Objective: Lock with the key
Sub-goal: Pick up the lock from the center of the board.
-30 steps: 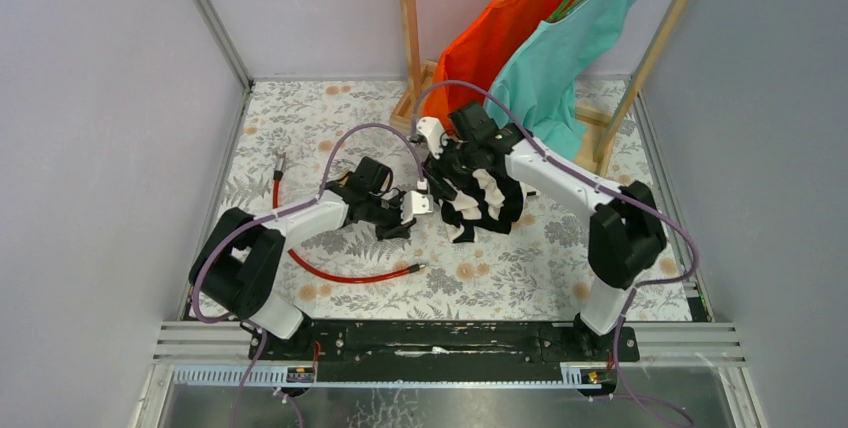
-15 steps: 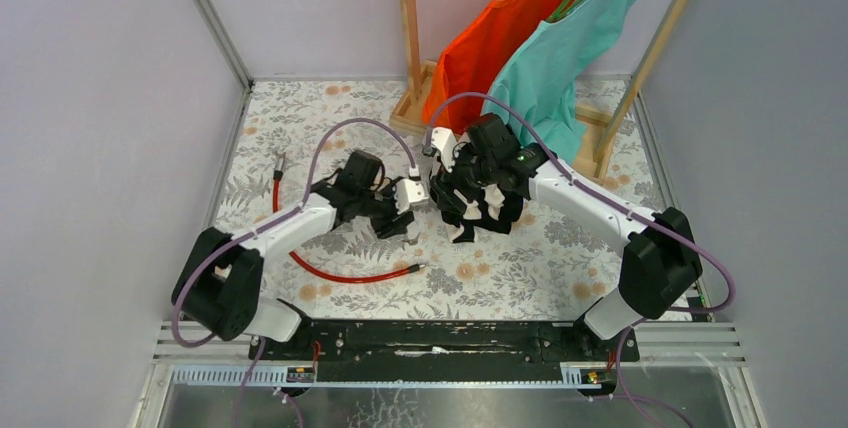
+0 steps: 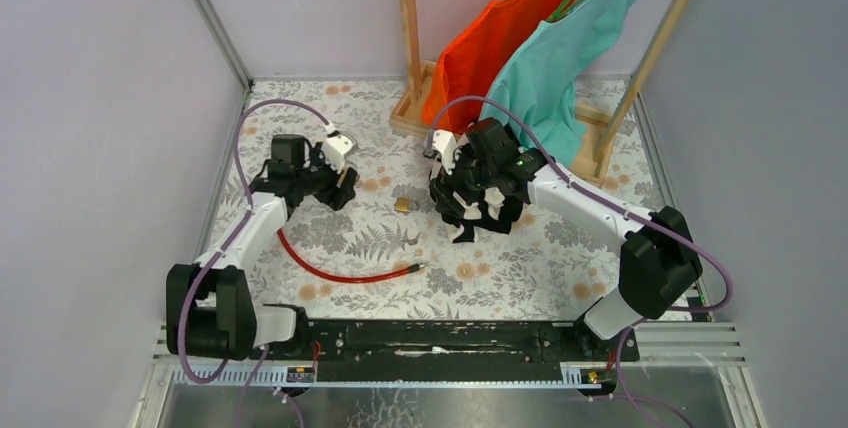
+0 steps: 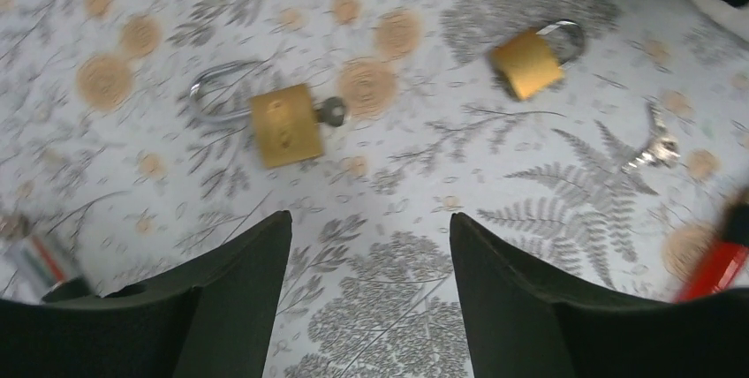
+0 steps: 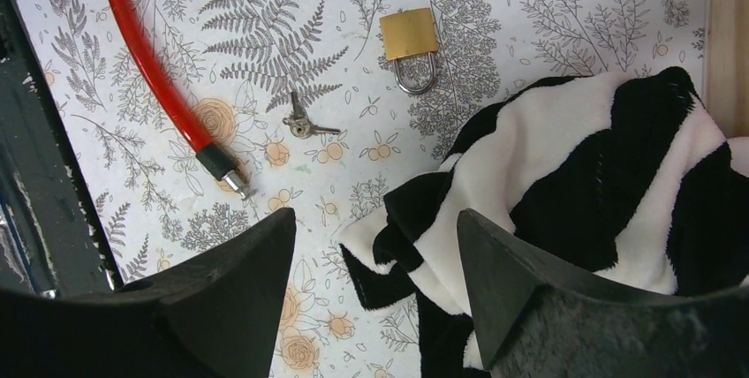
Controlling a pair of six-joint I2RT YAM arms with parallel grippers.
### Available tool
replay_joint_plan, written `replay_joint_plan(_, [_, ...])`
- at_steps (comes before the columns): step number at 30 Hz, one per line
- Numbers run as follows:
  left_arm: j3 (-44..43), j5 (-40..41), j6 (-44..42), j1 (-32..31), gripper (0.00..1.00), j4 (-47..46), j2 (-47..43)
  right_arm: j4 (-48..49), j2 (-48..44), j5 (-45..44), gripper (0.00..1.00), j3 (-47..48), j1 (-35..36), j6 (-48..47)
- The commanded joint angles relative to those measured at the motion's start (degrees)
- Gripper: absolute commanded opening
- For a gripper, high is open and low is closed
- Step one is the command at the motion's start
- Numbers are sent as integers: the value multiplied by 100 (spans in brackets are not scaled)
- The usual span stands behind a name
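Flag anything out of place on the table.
A black-and-white striped garment lies crumpled on the floral tabletop instead of hanging like the orange shirt and teal shirt on the wooden rack. Also, small silvery loose keys lie between a brass padlock and the red cable, in no lock.

A: Padlock (image 4: 284, 124), left-centre of my left wrist view?
B: Brushed brass body, shiny steel shackle. Key (image 4: 332, 112) in it: dull dark-grey metal.
A: Rest?
B: My left gripper (image 4: 368, 223), fingers (image 4: 231, 307): matt black plastic. Cable (image 5: 146, 60): glossy red sheath, metal tip. Cloth (image 5: 609, 175), lower right, right wrist view: fuzzy black-white knit. Table cover (image 5: 548, 7): matt printed sheet.
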State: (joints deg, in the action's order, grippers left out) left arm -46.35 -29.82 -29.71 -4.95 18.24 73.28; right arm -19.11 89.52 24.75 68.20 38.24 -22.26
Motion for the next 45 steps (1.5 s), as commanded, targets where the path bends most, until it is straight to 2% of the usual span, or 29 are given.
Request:
replay_joint_plan(1, [-61, 780, 922, 255, 74, -734, 163, 241, -172, 194, 74, -21, -18, 25])
replay_joint_plan(9, [-1015, 1401, 1325, 262, 75, -665, 1745, 232, -219, 181, 74, -59, -18, -88])
replay_joint_plan(17, [-1635, 1622, 1069, 263, 75, -448, 2721, 206, -255, 188, 74, -114, -18, -161])
replay_joint_plan(27, [-1554, 1463, 918, 219, 74, -418, 2918, 164, -179, 297, 74, -118, -19, -226])
replay_joint_plan(34, [-1531, 1674, 802, 104, 66, -427, 3055, 156, -182, 294, 74, -130, -18, -252])
replay_joint_plan(41, [-1535, 1761, 788, -16, 64, -425, 3179, 138, -148, 254, 74, -120, -14, -280])
replay_joint_plan(43, [-1537, 1763, 800, -15, 60, -426, 3179, 127, -124, 262, 74, -119, -18, -285])
replay_joint_plan(45, [-1516, 1729, 812, -15, 51, -439, 3151, 126, -99, 273, 74, -123, -18, -283])
